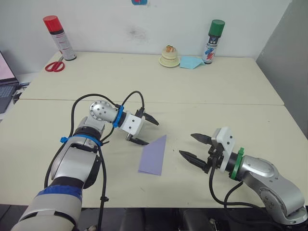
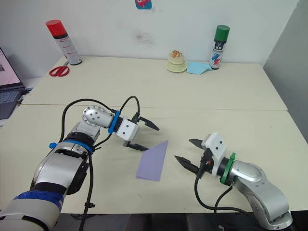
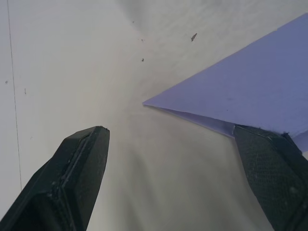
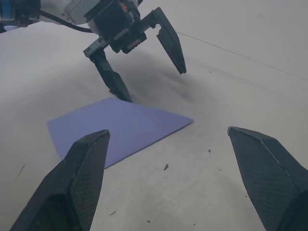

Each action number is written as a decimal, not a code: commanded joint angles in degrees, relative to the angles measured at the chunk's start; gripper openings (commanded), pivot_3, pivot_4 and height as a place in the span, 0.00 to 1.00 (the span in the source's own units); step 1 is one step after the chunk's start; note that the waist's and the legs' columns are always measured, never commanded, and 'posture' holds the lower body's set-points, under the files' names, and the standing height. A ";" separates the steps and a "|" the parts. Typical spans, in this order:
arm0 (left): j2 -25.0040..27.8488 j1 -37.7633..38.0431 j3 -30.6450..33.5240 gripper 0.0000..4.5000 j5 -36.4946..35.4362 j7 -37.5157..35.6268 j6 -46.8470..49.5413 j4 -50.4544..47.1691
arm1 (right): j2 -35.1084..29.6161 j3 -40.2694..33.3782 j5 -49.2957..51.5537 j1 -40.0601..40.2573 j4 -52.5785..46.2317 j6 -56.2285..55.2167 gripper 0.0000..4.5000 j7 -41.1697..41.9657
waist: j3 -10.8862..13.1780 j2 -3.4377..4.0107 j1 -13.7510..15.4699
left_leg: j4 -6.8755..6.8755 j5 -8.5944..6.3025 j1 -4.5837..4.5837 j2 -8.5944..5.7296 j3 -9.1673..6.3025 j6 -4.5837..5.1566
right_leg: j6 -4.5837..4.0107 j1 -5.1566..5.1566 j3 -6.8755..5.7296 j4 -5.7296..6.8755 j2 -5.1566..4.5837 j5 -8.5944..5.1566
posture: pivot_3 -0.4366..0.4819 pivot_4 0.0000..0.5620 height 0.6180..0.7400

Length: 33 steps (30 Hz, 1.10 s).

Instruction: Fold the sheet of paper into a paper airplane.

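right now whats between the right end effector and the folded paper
Nothing: bare tabletop separates the right end effector from the folded purple paper, seen in both eye views.

The near half of the bench (image 1: 269,144) is mostly bare, so I have free passage all round the paper (image 1: 154,156), which lies flat near the front edge. My left claw (image 1: 143,129) stands spread at its pointed corner, one finger touching the paper's edge. My right claw (image 1: 196,147) is spread too, just beside the paper toward the right edge, a strip of bare bench between. The obstacles stand well apart along the back edge: a red can (image 1: 58,37) and scissors (image 1: 55,66) at the back left corner, a green can (image 1: 212,41), a small stack (image 1: 169,57) and blue paper (image 1: 191,62) further right.
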 commanded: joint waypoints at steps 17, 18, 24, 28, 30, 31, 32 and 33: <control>-2.53 -1.73 -2.42 0.86 4.17 1.70 -11.15 2.61 | -0.09 -1.63 1.33 0.58 -2.50 0.09 0.91 -3.13 | 0.00 0.00 -0.07 | 0.13 0.00 -0.02 0.00 -0.01 0.00 | -0.02 0.02 0.01 0.08 0.01 0.04 | 0.48 0.27 0.98; -2.60 -1.90 -2.62 0.80 4.33 1.69 -11.53 2.67 | -0.22 -1.67 1.23 0.78 -2.34 -0.09 0.91 -2.99 | 0.00 0.00 -0.07 | 0.13 0.00 -0.01 0.00 -0.01 0.00 | -0.01 0.02 0.01 0.10 0.02 0.04 | 0.48 0.27 0.98; -1.37 -2.57 -5.72 0.34 6.66 1.04 -15.80 2.85 | 0.17 -0.89 0.66 0.66 -0.90 -0.85 0.91 -2.72 | 0.00 0.00 -0.06 | 0.17 0.00 -0.01 0.00 -0.02 0.00 | 0.00 0.02 0.01 0.13 0.02 0.04 | 0.48 0.27 0.98; -0.25 -2.54 -5.76 0.08 5.70 1.10 -13.25 1.66 | 0.27 0.17 -0.23 1.16 2.05 -2.42 0.91 -1.43 | 0.00 0.00 -0.05 | 0.17 0.00 0.00 0.00 -0.02 0.00 | -0.03 0.02 0.01 0.16 0.03 0.05 | 0.48 0.27 0.98; 1.20 -1.97 -5.08 0.00 5.32 1.70 -8.80 0.13 | 0.53 1.09 -0.70 1.36 3.02 -3.20 0.91 -0.95 | 0.00 0.00 -0.12 | 0.19 0.00 0.01 0.00 -0.02 0.00 | -0.02 0.02 0.03 0.19 0.03 0.04 | 0.48 0.27 0.98; 2.26 -1.51 -4.74 0.00 5.38 2.37 -5.64 -1.32 | 0.65 1.49 -0.90 1.29 3.67 -3.73 0.91 -0.64 | 0.00 0.00 -0.19 | 0.20 0.00 0.03 0.00 -0.01 0.00 | 0.00 0.02 0.03 0.22 0.03 0.03 | 0.48 0.27 0.98; 3.83 -0.73 -4.60 0.00 5.50 2.35 -1.55 -3.84 | 0.73 1.96 -1.13 1.10 4.52 -4.40 0.91 -0.15 | 0.00 0.00 -0.25 | 0.19 0.00 0.04 0.01 -0.01 0.00 | 0.00 0.01 0.04 0.25 0.04 0.03 | 0.48 0.27 0.98; 5.34 0.25 -4.45 0.00 5.27 1.90 1.93 -6.69 | 0.83 2.52 -1.40 0.88 5.19 -4.99 0.91 0.22 | 0.00 0.00 -0.35 | 0.19 0.00 0.05 0.02 -0.02 0.00 | 0.01 0.01 0.04 0.29 0.06 0.02 | 0.48 0.27 0.98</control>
